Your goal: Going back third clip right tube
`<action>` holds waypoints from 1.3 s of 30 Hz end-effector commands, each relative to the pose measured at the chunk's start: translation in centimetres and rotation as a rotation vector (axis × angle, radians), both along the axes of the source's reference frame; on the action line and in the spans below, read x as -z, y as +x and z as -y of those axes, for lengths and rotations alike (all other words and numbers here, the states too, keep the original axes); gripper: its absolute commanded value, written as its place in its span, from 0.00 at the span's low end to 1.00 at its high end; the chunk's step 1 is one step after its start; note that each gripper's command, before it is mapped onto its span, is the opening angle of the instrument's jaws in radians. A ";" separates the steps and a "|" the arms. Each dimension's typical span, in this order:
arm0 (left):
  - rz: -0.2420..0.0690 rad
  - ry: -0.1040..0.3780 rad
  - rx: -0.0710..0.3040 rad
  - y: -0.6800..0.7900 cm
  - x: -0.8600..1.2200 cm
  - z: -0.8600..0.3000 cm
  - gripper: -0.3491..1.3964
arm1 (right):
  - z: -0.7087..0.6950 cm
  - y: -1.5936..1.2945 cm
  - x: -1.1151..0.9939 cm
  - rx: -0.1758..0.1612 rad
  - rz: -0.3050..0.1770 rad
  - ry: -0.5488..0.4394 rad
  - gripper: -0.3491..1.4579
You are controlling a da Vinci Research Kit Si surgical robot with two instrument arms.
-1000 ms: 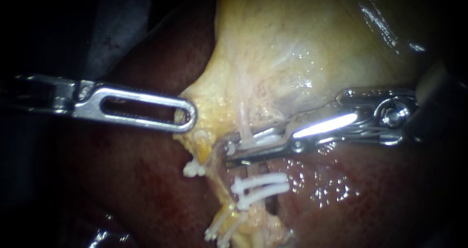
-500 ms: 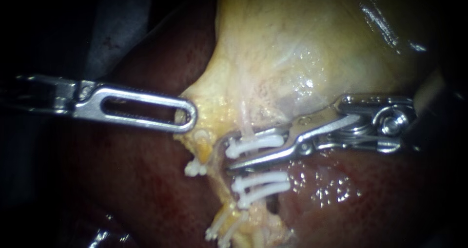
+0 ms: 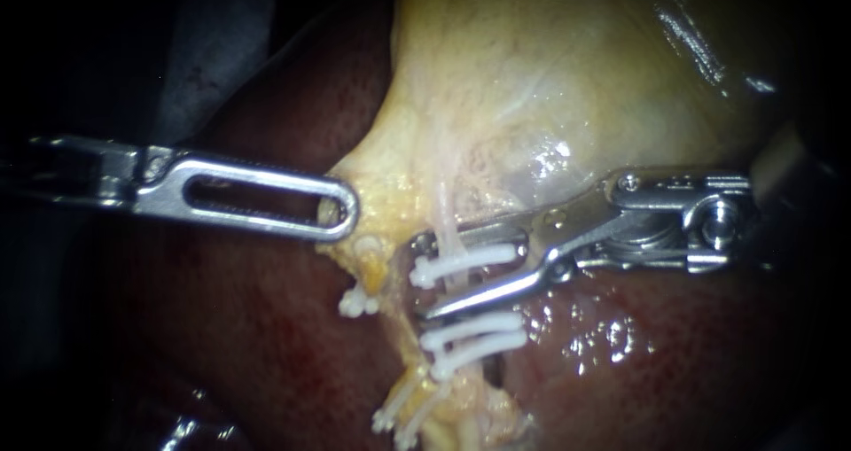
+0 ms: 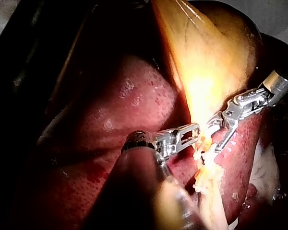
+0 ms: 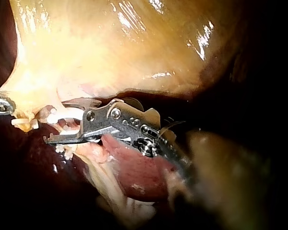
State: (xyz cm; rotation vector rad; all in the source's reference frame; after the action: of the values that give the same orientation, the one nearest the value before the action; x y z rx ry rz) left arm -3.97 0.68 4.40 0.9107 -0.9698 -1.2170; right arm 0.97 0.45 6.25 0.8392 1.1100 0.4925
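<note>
Opening wider than a second ago, the right instrument [image 3: 428,276] shows a clear gap between its jaws and grips nothing. The third clip [image 3: 465,263] sits closed across the right tube [image 3: 448,225], between those jaws, on the gallbladder [image 3: 532,88] side of two other clips [image 3: 474,336]. The left instrument [image 3: 341,212] grips the gallbladder's edge beside that tube. Judgement: the clip is released and withdrawal may proceed.
</note>
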 end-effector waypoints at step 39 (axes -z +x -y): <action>-0.002 -0.004 -0.001 0.01 -0.13 -0.03 0.00 | -0.44 -0.87 0.94 -0.116 -0.026 -0.112 0.52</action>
State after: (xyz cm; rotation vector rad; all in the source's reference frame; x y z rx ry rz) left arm -3.97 0.71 4.54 0.9068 -0.9713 -1.2132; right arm 0.09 0.89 5.31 0.6864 1.2031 0.5138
